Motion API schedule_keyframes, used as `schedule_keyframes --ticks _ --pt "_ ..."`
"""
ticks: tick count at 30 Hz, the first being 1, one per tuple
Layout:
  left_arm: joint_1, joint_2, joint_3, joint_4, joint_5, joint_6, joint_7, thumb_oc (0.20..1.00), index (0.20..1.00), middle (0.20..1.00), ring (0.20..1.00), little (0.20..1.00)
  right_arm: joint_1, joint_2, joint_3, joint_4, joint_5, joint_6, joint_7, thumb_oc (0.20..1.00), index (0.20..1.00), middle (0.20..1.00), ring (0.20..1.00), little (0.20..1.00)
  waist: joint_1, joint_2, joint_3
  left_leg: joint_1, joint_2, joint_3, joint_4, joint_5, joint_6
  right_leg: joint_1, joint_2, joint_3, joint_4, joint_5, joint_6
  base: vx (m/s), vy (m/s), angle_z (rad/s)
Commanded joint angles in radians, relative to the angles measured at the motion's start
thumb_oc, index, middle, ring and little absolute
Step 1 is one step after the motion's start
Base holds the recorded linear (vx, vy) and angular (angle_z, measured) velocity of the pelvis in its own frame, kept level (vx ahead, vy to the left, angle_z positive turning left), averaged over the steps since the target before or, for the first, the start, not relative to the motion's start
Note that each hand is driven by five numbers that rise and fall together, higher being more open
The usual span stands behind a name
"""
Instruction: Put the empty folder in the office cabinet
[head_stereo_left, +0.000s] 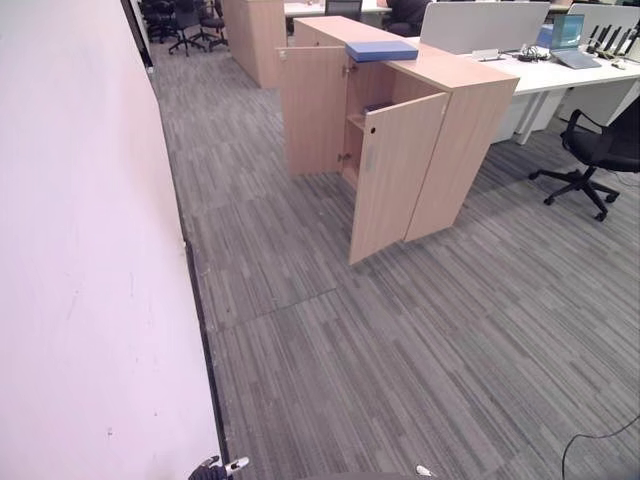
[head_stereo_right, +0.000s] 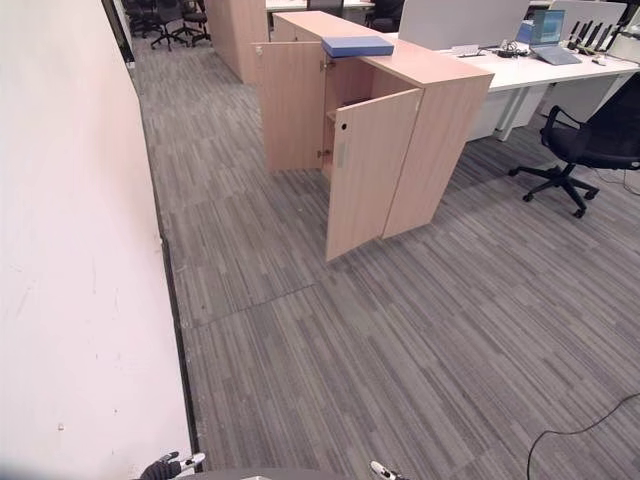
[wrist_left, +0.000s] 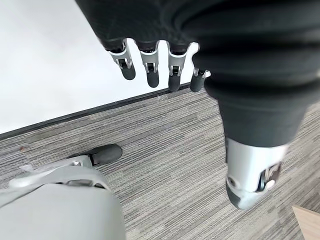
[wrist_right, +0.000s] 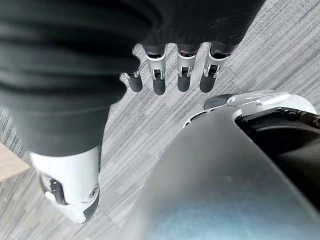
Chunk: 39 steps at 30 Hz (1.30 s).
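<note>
I see even, bright overhead light across the carpet floor (head_stereo_left: 420, 340), with no hard glare. The wall (head_stereo_left: 80, 250) washes out to a pale pinkish white. The cabinet (head_stereo_left: 455, 140) throws only a soft shadow on the floor at its base, and its inside is dim. Both head views bend lines slightly near their edges. In the wrist views the dark covers are blurred, while the carpet weave stays crisp.
</note>
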<state>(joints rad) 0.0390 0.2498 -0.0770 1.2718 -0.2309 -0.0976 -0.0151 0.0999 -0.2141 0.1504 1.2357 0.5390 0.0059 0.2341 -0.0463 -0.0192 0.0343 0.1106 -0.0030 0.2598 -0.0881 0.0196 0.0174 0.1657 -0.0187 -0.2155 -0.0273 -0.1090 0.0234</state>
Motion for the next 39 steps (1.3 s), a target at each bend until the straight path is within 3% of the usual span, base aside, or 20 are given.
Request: schedule_keyframes --ticks 1,39 --pt "-0.039 0.007 0.008 0.031 -0.014 -0.038 0.008 1.0 1.0 1.0 1.0 1.0 -0.039 0.023 0.011 0.026 0.008 -0.026 -0.012 1.0 1.0 1.0 1.0 1.0 0.003 -0.013 -0.02 0.014 0.001 0.024 0.001 -0.062 -0.038 -0.05 -0.028 -0.045 -0.06 0.133 0.086 -0.01 0.001 0.03" --pt "-0.006 -0.009 -0.004 0.035 -0.022 -0.052 0.008 1.0 1.0 1.0 1.0 1.0 -0.057 0.031 0.037 0.003 0.012 -0.051 -0.018 1.0 1.0 1.0 1.0 1.0 0.052 -0.033 0.001 0.018 0.014 -0.036 0.001 -0.043 -0.052 -0.03 -0.017 -0.088 -0.06 0.109 0.072 0.0 -0.018 0.06"
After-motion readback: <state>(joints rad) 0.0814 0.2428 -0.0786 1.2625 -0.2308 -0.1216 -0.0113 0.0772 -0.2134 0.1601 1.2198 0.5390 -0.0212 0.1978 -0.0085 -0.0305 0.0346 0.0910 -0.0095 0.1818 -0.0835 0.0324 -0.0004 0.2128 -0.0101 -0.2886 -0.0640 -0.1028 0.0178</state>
